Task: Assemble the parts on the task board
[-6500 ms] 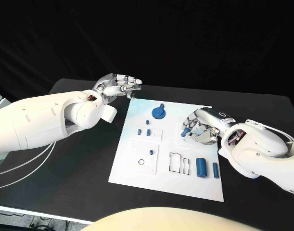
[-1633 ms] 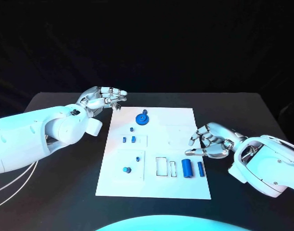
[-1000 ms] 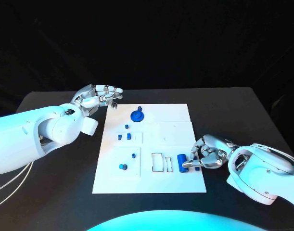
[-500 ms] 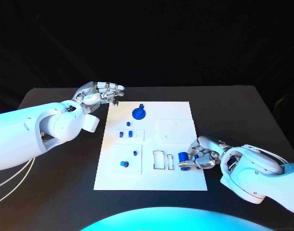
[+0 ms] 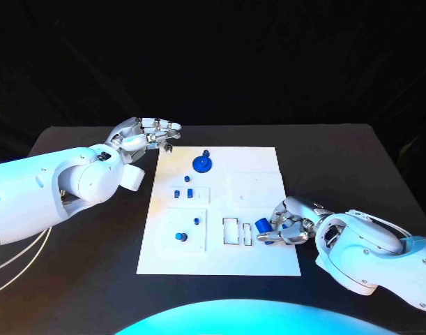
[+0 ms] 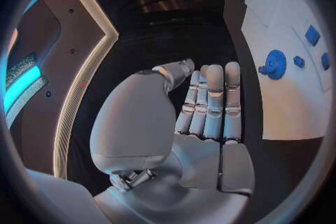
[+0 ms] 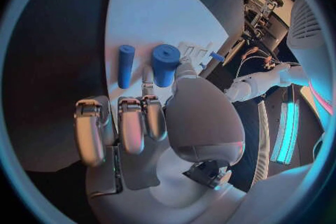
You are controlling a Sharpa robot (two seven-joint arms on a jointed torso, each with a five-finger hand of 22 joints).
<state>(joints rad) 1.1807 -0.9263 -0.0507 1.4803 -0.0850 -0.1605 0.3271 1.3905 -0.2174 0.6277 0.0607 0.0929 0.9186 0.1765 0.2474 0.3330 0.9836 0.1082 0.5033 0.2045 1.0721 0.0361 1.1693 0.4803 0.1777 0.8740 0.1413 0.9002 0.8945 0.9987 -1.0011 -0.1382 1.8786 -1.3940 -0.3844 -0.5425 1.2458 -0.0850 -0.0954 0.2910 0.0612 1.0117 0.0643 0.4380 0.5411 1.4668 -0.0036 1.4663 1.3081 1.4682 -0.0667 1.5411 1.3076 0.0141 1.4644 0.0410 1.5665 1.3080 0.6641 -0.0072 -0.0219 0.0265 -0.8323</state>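
Head view: my right hand [image 5: 286,225] sits at the near right edge of the task board [image 5: 253,164], fingers curled about the thick blue cylinder [image 5: 262,227] just beside the two empty rectangular slots [image 5: 238,231]. I judge the step in hand is picking up this cylinder; whether it is lifted clear of the board I cannot tell. My left hand [image 5: 144,134] hovers off the board's far left corner, fingers nearly straight, holding nothing.

Left wrist view: my left hand [image 6: 203,106] has its fingers held straight and close together, nothing in them; the blue gear [image 6: 274,64] lies on the board beside it.

Right wrist view: thumb and fingers [image 7: 131,123] meet the thick blue cylinder [image 7: 165,65], which lies on its side, long axis pointing away from the palm. A thinner blue cylinder [image 7: 125,66] lies flat just beside it, roughly parallel.

Next move, as I judge: secure the pinch, then turn the long axis in line with a slot.
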